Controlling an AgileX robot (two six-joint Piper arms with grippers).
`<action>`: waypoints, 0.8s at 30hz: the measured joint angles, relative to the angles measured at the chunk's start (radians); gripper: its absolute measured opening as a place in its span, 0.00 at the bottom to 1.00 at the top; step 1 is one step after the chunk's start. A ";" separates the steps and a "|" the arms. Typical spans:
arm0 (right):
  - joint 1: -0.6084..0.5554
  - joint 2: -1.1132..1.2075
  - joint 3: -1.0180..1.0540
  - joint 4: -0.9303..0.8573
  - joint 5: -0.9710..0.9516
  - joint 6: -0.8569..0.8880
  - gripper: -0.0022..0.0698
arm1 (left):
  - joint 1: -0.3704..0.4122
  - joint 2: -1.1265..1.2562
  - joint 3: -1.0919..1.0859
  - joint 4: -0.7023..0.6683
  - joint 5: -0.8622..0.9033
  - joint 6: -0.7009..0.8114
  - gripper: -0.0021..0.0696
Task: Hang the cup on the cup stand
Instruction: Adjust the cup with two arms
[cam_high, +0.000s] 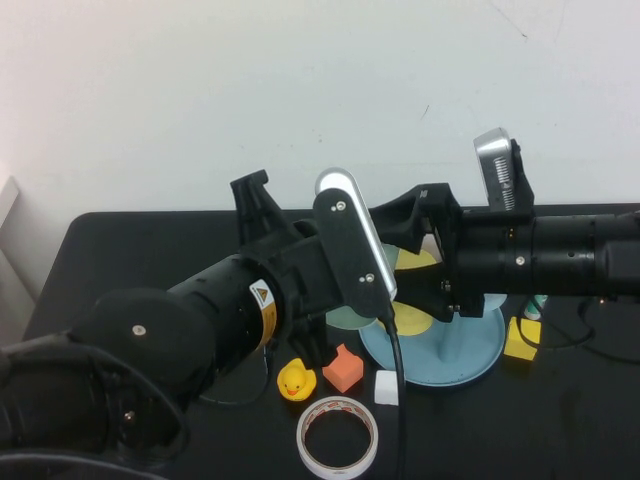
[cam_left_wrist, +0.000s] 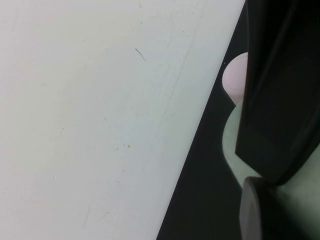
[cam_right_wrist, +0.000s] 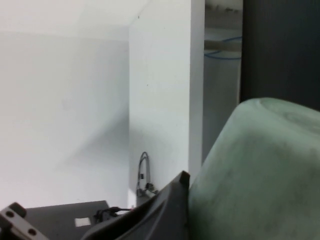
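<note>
Two arms are meeting above the cup stand as you watch: your right gripper is standing wide around the cup. Your left gripper is touching it too; it is nearly shut.

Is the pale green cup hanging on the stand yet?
Seemingly not: the cup shows left of the cup stand, off its pegs, where the left gripper and right gripper meet.
</note>
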 joint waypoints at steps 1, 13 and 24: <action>0.000 0.000 0.000 0.000 -0.002 -0.012 0.94 | 0.000 0.002 0.000 -0.002 -0.002 0.000 0.13; 0.002 0.000 0.000 -0.038 -0.011 -0.056 0.90 | 0.000 0.004 0.000 -0.011 -0.037 -0.033 0.53; 0.002 0.000 0.000 -0.034 -0.020 -0.075 0.89 | 0.000 -0.011 0.000 -0.011 -0.046 -0.058 0.57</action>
